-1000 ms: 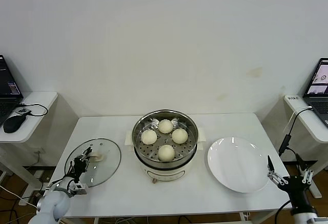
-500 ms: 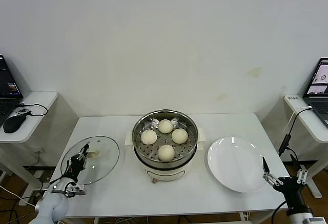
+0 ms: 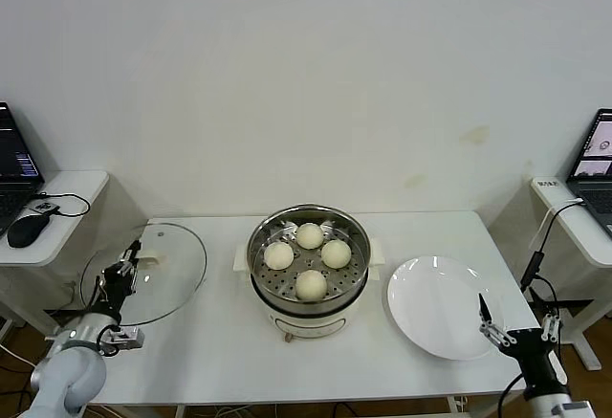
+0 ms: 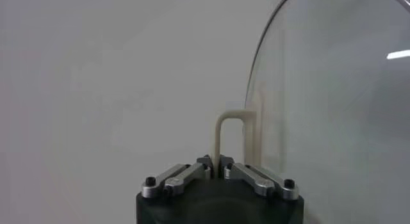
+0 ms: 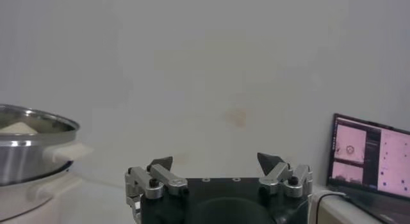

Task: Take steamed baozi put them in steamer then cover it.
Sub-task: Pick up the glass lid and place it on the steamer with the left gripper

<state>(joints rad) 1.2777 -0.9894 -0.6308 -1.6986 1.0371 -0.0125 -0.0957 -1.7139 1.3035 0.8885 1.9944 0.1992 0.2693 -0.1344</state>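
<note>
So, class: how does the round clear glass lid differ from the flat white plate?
The round clear glass lid is see-through; the flat white plate is opaque. The lid is lifted and tilted, gripped at its cream handle by the left end effector; the plate lies flat on the table, untouched. The lid has a handle; the plate has none. Both are round.

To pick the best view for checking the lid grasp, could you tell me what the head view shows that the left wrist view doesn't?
Head view only: the steamer with four baozi, the white plate, and the open right gripper.
Left wrist view only: the handle pinched between shut fingers.
Both: the left gripper holding the glass cover, lifted and tilted.
</note>
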